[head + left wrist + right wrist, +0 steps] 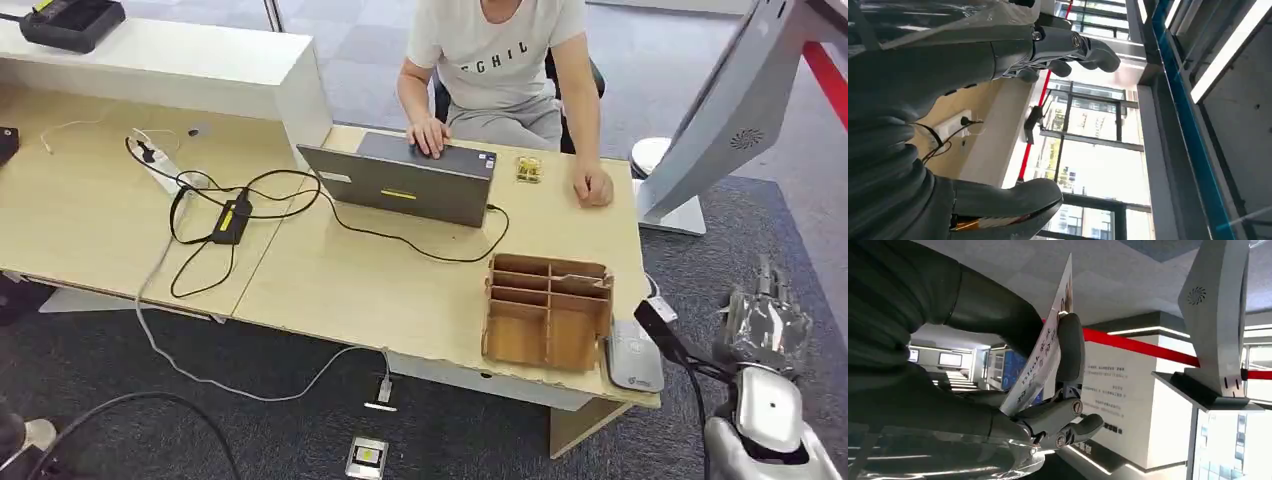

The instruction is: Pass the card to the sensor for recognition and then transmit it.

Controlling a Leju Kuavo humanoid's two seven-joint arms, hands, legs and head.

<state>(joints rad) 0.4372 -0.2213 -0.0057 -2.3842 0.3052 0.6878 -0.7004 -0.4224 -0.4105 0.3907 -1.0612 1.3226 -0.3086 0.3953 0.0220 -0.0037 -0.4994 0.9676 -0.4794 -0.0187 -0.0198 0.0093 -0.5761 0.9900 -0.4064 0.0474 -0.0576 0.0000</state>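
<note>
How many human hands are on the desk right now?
2. One hand rests on the open laptop; the other hand rests curled on the desk to its side, near the small yellow item. None seem hidden.

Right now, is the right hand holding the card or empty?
Holding it: the right hand pinches the card between thumb and a finger.

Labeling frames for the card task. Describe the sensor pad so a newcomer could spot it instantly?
Start at the light wooden desk where a person works at a laptop. Go to its near right corner, beside the brown wooden compartment organizer. The sensor pad lies flat there: a small grey rounded slab, the one grey thing beside the brown box.
</note>
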